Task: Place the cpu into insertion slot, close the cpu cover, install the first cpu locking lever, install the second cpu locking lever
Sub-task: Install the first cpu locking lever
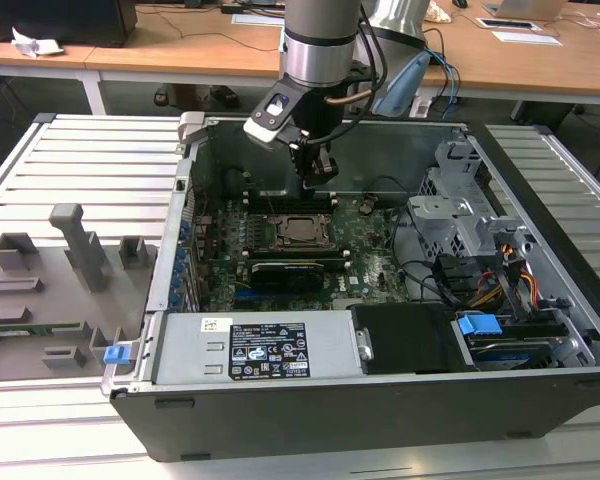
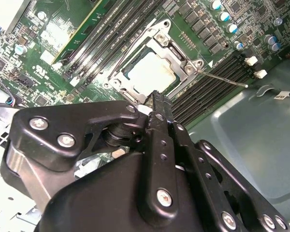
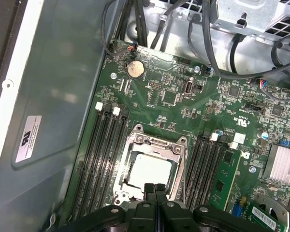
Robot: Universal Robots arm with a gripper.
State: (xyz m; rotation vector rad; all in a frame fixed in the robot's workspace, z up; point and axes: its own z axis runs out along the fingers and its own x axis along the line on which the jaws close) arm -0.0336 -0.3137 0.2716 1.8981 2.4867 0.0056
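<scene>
Just beyond the closed hand (image 3: pixel 155 186) lies the cpu (image 3: pixel 150 169), seated flat.

A slatted pale-grey bench (image 1: pixel 80 160) stands under even light, with long wooden desks (image 1: pixel 180 35) behind it carrying papers (image 1: pixel 525 37).

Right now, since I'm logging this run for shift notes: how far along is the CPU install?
Done: the cpu lies seated under the closed cpu cover. In hand: the shut end effector hangs at the cover's edge, apparently gripping nothing. Left: one locking lever juts free over the memory slots, unlatched; whether the other is latched I cannot tell.
</scene>
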